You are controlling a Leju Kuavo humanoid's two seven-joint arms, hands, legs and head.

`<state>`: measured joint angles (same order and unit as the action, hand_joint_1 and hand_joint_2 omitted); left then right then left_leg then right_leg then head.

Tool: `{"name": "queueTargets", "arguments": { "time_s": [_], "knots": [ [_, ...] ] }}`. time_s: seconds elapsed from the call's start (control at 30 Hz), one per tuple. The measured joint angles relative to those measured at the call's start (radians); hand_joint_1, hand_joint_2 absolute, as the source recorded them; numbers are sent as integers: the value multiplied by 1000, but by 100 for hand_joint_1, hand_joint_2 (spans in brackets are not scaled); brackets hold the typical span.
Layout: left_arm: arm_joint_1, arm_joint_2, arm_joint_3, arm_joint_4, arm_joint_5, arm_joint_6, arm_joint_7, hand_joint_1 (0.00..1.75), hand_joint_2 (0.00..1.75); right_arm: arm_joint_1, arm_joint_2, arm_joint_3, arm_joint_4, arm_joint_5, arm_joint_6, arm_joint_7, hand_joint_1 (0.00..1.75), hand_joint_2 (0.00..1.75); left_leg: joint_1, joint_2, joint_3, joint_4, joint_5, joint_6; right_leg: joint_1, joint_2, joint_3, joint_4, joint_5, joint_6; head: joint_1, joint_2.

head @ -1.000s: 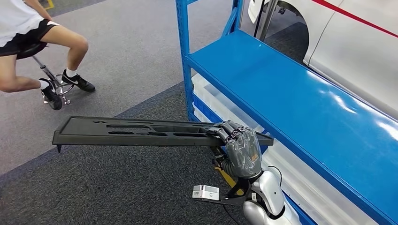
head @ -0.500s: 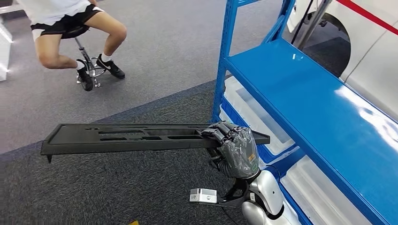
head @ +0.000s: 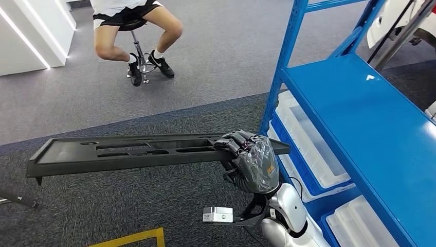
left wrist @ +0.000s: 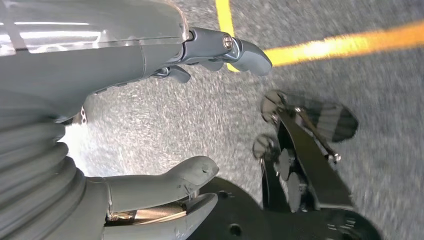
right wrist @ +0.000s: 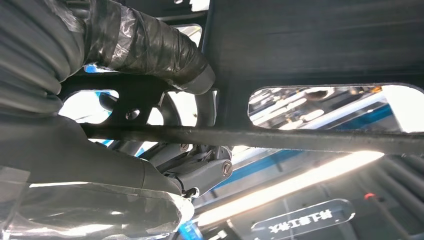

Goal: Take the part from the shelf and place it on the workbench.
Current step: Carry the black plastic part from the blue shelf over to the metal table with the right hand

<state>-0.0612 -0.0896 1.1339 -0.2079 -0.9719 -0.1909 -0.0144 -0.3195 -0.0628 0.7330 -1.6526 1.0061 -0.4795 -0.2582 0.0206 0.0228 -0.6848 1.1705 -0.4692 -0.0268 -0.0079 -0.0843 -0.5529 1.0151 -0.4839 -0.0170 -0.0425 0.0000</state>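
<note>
Part: long black panel, held level by right hand gripping its end nearest blue shelf, off the shelf. Beyond: seated person. Left wrist view: left hand, fingers apart, empty, over grey floor, yellow line. Right wrist view: fingers clasp the panel's edge.

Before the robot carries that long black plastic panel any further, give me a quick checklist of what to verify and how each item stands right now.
1. Grip: right hand holds the long black plastic panel near one end: ok.
2. Level: panel roughly horizontal, but most of its length overhangs the hand: cannot tell if stable.
3. Off the shelf: panel is outside the blue metal shelf: ok.
4. Left hand holds nothing, free to support: ok.
5. Path: seated person is apart from the panel's far end: ok.
6. Workbench location: cannot tell.
</note>
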Motion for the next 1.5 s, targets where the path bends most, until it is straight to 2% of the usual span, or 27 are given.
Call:
{"name": "queueTargets", "arguments": {
  "time_s": [0.07,0.1,0.2,0.27,0.33,0.4,0.43,0.47,0.53,0.57,0.63,0.7,0.77,0.83,0.87,0.93,1.0,1.07,1.13,1.2,1.23,1.3,1.37,1.4,1.43,1.47,1.5],
  "knots": [
    [-1,1,1,0,0,0,-2,0,175,-4,1,1,0,-1,1,1,175,175,-9,45,63,-113,35,13,5,-21,3,4,-8,9,1,0],
    [-2,1,1,0,0,0,-2,0,175,-6,1,1,0,-1,2,2,175,175,-13,57,75,-138,38,22,8,-31,5,5,-10,13,1,0],
    [1,1,2,0,-2,1,0,0,175,-9,2,4,0,0,6,6,175,175,-15,26,74,-149,41,42,9,-51,14,3,-17,28,1,0],
    [3,-2,2,0,-6,2,3,0,175,-11,1,5,-1,2,8,8,175,175,-10,2,79,-160,48,55,4,-1,0,44,-49,35,2,0],
    [1,-3,2,0,-8,2,4,0,175,-10,0,6,-1,4,8,9,175,175,-8,-22,81,-164,52,64,-1,65,-56,162,-112,36,2,0],
    [0,-3,2,0,-9,3,4,0,175,-6,-2,7,0,5,8,10,175,175,-10,-52,80,-163,52,67,-1,83,-117,274,-147,37,2,0],
    [0,-3,2,0,-9,3,4,0,175,-5,-3,8,0,6,8,11,175,175,-11,-69,80,-160,51,66,-2,85,-128,283,-135,37,2,0],
    [1,-4,2,0,-9,3,4,0,175,-4,-3,8,1,6,8,11,175,175,-11,-85,80,-157,50,65,-3,88,-119,252,-103,36,2,0],
    [1,-5,2,0,-9,3,4,0,175,-5,-4,9,0,6,8,12,175,175,-10,-115,79,-148,46,60,-9,121,-68,125,-28,32,2,0],
    [1,-6,2,0,-9,3,4,0,175,-5,-4,9,0,6,8,12,175,175,-11,-129,76,-143,44,56,-11,141,-46,71,-6,31,2,0],
    [2,-7,3,0,-9,3,4,0,175,-5,-4,10,0,6,8,13,175,175,-9,-151,67,-140,45,44,-10,160,-30,29,2,28,2,0],
    [5,-7,4,0,-9,3,4,0,175,-7,-4,11,0,8,8,14,175,175,-5,-169,61,-142,48,31,-8,137,-27,21,7,19,2,0],
    [8,-8,5,0,-10,3,4,0,175,-8,-3,11,-1,10,8,17,175,175,-7,-133,46,-112,28,23,-11,111,-19,9,12,6,1,0],
    [5,-9,5,0,-11,3,3,0,175,-8,-2,11,-1,13,8,18,175,175,-9,-65,-4,-6,-30,17,-7,82,-14,3,13,-2,1,0],
    [3,-9,5,0,-11,4,2,0,175,-6,-3,11,-1,14,8,20,175,175,-9,-45,-37,60,-60,14,-4,67,-14,3,12,-5,1,0],
    [1,-9,5,0,-12,5,1,0,175,-3,-4,11,-1,17,7,24,175,175,-7,-29,-71,133,-78,11,0,36,-14,5,8,-7,1,0],
    [3,-10,6,0,-13,7,0,0,175,-1,-4,11,-1,19,6,27,175,175,-8,-15,-25,57,-29,13,1,10,-12,7,3,-4,1,0],
    [2,-10,6,0,-14,10,0,0,175,-2,-5,11,-1,21,6,30,175,175,-14,28,50,-80,17,23,5,-13,-6,8,-3,1,1,0],
    [-1,-10,6,0,-14,12,0,0,175,-2,-6,11,-1,22,5,32,175,175,-23,49,80,-140,26,37,10,-31,-2,8,-7,10,1,0],
    [1,-10,7,0,-14,13,1,0,175,-1,-7,11,-2,23,4,33,175,175,-25,26,80,-145,28,49,12,-49,2,6,-11,19,2,0],
    [2,-11,8,0,-14,14,2,0,175,-1,-8,11,-3,24,4,34,175,175,-23,15,82,-149,30,54,10,-44,4,10,-16,25,2,0],
    [3,-13,11,0,-13,21,4,0,175,-1,-10,11,-7,24,3,37,175,175,-17,-8,88,-158,36,66,5,8,-15,64,-54,33,2,0],
    [0,-15,16,0,-10,30,6,0,175,4,-17,10,-9,25,1,37,175,175,-16,-32,88,-159,39,73,2,67,-76,192,-118,36,3,0],
    [0,-14,19,0,-9,33,7,0,175,9,-22,10,-9,25,0,37,175,175,-17,-47,87,-158,39,74,2,78,-111,255,-139,37,3,0],
    [0,-14,21,0,-9,33,9,0,175,14,-25,9,-9,26,0,38,175,175,-17,-63,87,-156,38,75,2,82,-133,290,-142,36,3,0],
    [0,-14,22,0,-10,32,12,0,175,17,-28,9,-9,26,-1,39,175,175,-18,-80,87,-154,37,75,2,84,-139,288,-123,35,3,0],
    [1,-14,23,0,-11,30,15,0,175,19,-30,8,-9,27,-1,39,175,175,-18,-96,88,-152,36,75,1,89,-125,245,-87,33,3,0]
  ]
}}
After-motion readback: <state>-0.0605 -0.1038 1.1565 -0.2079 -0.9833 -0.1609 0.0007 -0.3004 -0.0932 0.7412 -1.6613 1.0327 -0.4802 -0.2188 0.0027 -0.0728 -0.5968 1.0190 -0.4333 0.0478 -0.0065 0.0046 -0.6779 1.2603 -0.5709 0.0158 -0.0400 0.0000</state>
